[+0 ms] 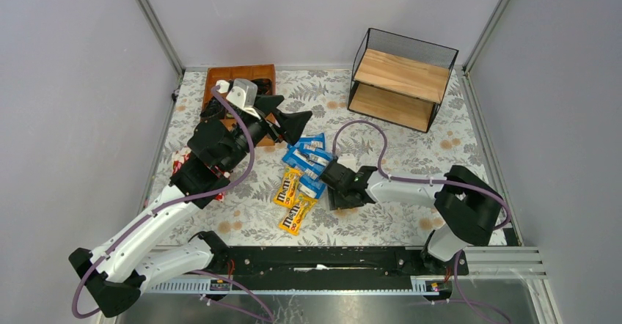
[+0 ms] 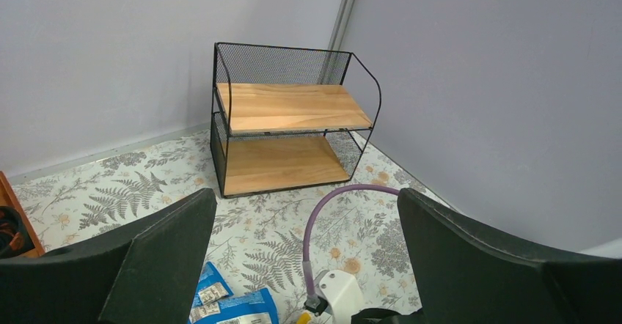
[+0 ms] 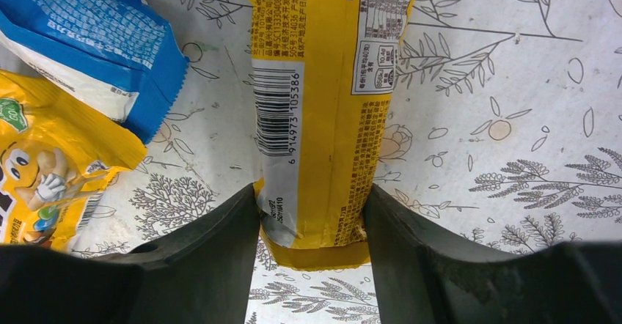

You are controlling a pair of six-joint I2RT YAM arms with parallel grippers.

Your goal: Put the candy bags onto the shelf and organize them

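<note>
Grey walls round fern-print cloth (image 1: 411, 155); noted shelf (image 1: 400, 75) in far right corner, upright, open side toward arms; candy bags (image 1: 308, 159) heaped mid-cloth, well apart from shelf, blue ones farther, two yellow ones nearer; found right gripper (image 3: 312, 192) low at heap's right edge, about half closed; fingers (image 3: 213, 243) pressed to both long edges of one yellow packet (image 3: 323, 82), barcode side up, blue bag and another yellow just left of it; cannot tell whether lifted or flat on cloth; found left gripper (image 2: 304, 199) raised near brown tray (image 1: 238, 75), spread wide, nothing between, pointed toward shelf.
</note>
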